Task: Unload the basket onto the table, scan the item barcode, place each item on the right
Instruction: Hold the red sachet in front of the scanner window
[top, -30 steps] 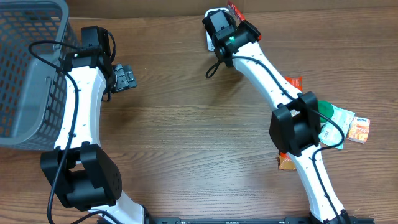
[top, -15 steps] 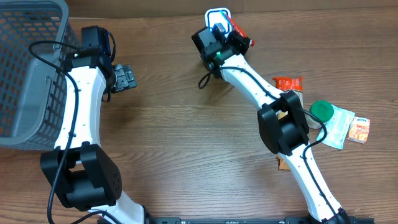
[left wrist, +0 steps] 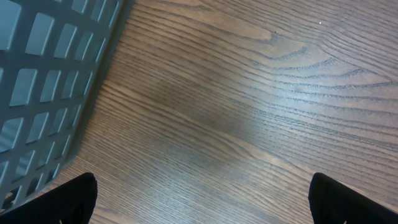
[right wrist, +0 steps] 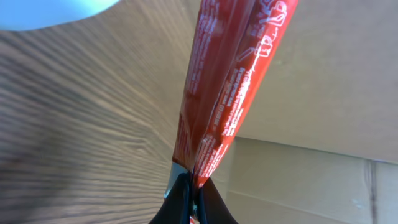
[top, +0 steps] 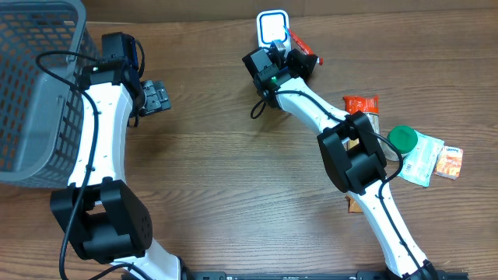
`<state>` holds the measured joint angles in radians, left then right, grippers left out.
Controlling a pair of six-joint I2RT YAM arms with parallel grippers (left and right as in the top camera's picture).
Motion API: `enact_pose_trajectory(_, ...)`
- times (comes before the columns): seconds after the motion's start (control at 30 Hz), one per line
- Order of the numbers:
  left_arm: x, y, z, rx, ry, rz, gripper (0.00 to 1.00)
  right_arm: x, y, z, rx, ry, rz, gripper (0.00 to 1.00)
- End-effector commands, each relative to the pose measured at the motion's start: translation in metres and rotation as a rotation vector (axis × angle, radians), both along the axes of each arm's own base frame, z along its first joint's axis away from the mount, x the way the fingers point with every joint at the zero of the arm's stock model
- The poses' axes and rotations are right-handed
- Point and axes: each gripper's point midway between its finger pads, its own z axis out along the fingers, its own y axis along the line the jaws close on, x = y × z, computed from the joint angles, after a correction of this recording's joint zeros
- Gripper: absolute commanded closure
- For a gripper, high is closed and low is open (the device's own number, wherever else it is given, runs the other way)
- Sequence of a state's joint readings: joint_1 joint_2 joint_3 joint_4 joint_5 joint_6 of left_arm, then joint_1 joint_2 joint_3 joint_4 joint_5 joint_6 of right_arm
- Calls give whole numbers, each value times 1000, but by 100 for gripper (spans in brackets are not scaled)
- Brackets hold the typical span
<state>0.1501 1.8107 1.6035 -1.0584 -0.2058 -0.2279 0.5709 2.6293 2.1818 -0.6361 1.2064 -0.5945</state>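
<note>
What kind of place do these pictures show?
Probably a mock shop checkout on a wooden table: a grey shopping basket, a pile of snack packets, and a white device, perhaps the scanner.

Basket [top: 31,117] left; packet [top: 305,48] beside scanner [top: 271,27], rear; snacks [top: 424,155] right.

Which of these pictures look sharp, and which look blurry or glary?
Overhead: evenly lit, sharp, shadows faint. Left wrist: grain of the table crisp, a pale sheen mid-frame; the basket slightly soft. Right wrist: the red packet close and a little soft, the wood behind it blurred.
</note>
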Motion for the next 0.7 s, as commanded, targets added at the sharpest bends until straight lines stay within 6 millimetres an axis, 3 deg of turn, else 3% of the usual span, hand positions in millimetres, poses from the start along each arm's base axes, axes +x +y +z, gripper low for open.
enact_pose_trajectory(0.0, 4, -3, 9, 2, -23, -18, 0, 0, -1, 13, -95, -17, -12, 96)
enact_pose_trajectory(0.3, 4, -3, 9, 2, -23, -18, 0, 13, 23, 31, -98, -79, 46, 96)
enact_pose_trajectory(0.5, 4, -3, 9, 2, -23, -19, 0, 9, 43, 13, -74, 15, 143, 97)
enact_pose_trajectory(0.67, 4, -3, 9, 2, -23, -18, 0, 6, 44, 3, -73, 70, 166, 97)
